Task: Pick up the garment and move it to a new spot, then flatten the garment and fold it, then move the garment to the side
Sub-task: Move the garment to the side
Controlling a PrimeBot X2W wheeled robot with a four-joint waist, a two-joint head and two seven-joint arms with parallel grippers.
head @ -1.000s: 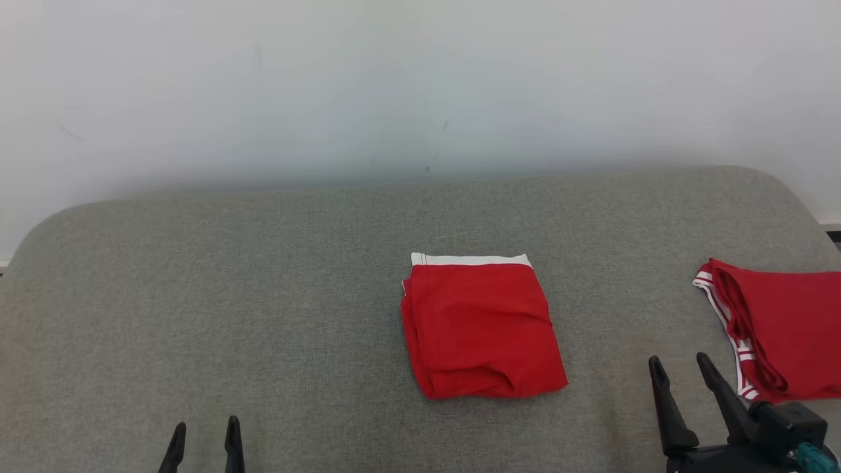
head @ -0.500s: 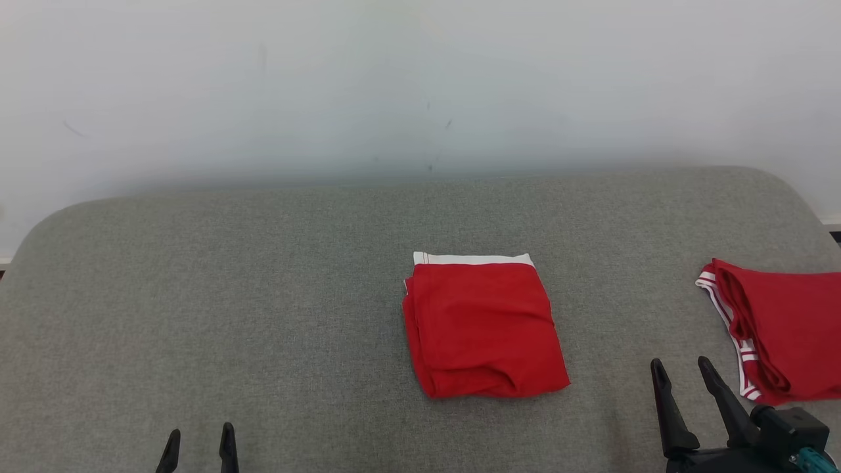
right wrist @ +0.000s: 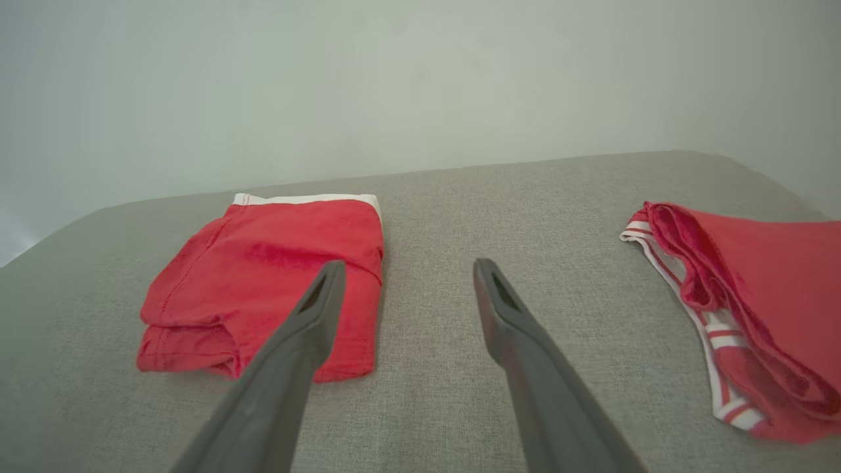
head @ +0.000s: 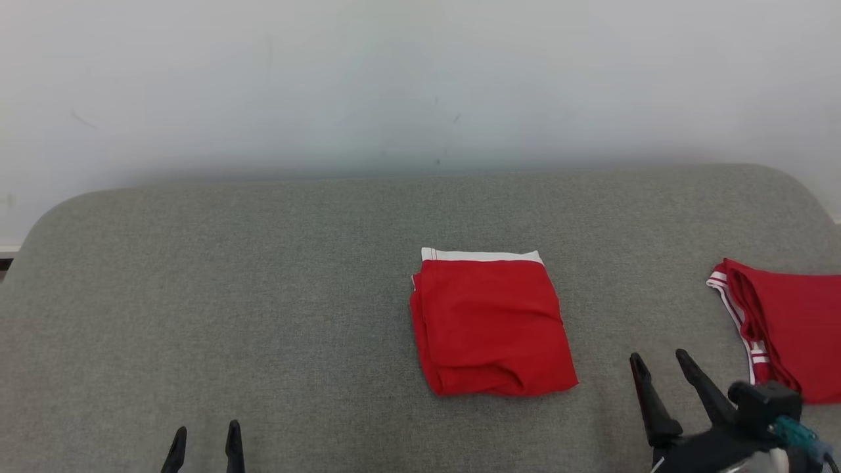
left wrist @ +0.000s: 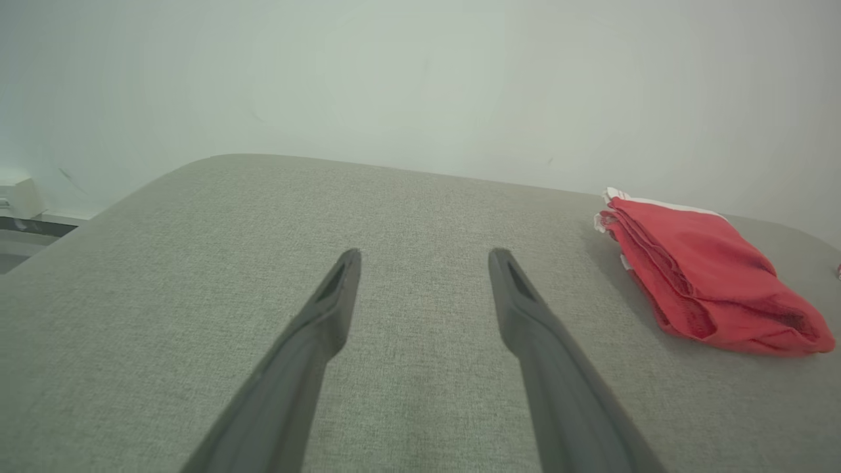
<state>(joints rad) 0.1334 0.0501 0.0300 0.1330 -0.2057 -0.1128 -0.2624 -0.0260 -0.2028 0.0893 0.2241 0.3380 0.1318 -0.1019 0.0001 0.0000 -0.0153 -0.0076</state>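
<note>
one garment (head: 493,322) (folded) on cushion (head: 263,295)

The red garment (head: 493,322) is lying folded into a neat, roughly square packet on the grey cushion (head: 230,295), sitting a little toward 4 o'clock from the cushion's middle. Its white waistband (head: 483,255) is peeking out along the 12 o'clock edge. Stacked layers are showing down the 9 o'clock side, and a soft rounded fold is bulging at the 6 o'clock edge. It is resting flat, its near corner drifting toward 5 o'clock.
</note>
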